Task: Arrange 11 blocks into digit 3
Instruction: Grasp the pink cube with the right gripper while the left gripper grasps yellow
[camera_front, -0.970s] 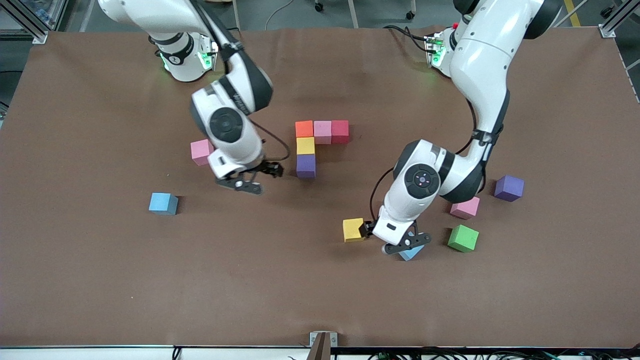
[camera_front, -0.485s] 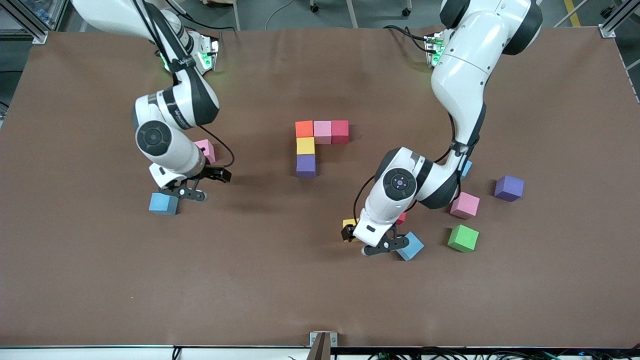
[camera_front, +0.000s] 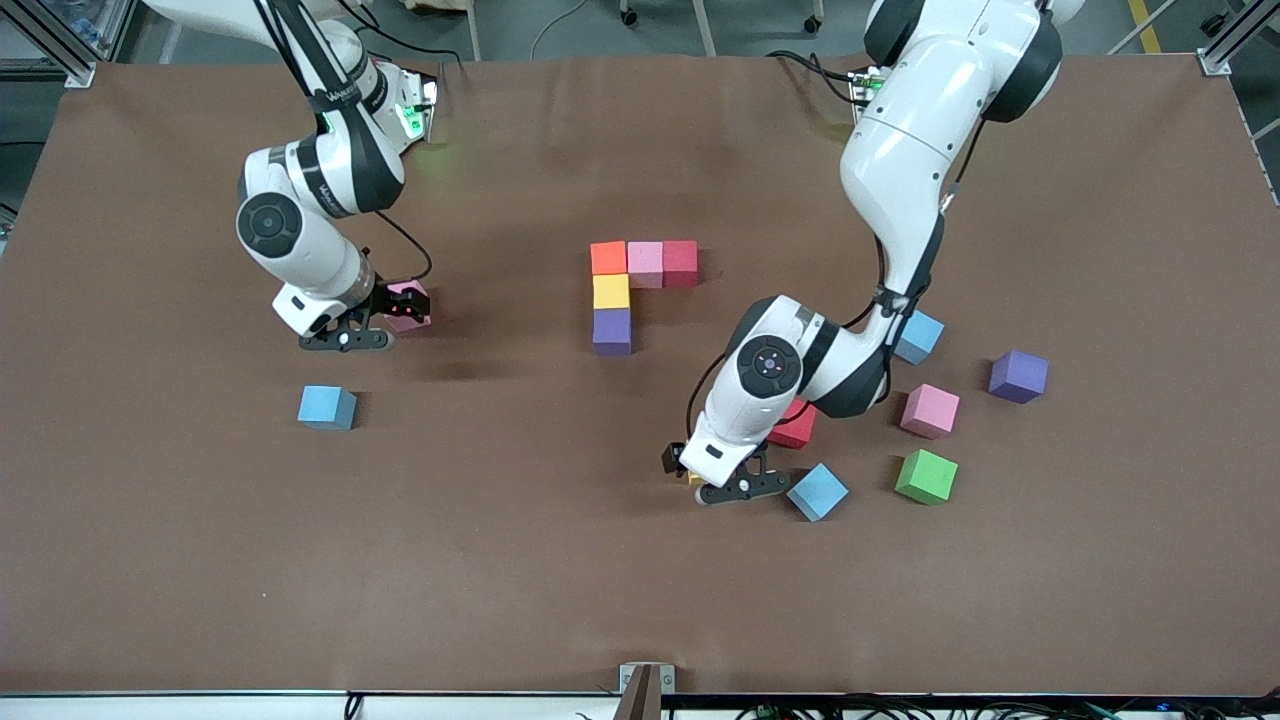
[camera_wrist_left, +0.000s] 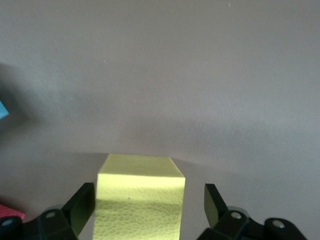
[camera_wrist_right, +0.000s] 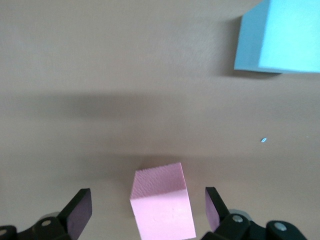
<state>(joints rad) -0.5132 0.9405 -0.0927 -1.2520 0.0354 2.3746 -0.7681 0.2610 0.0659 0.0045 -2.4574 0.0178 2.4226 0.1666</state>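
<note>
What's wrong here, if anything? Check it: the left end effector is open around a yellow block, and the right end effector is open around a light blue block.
One thing is wrong. The right end effector is open around a pink block, as the right wrist view shows; the light blue block lies apart from it. The left end effector is indeed open around a yellow block.

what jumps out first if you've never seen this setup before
Mid-table sits a started figure: orange, pink and red cubes in a row, with yellow and purple running toward the front camera from the orange one. The left gripper straddles a loose yellow cube, fingers open on either side, amid scattered cubes at the left arm's end. The right gripper brackets a pink cube the same way, with a light blue cube nearer the camera.
</note>
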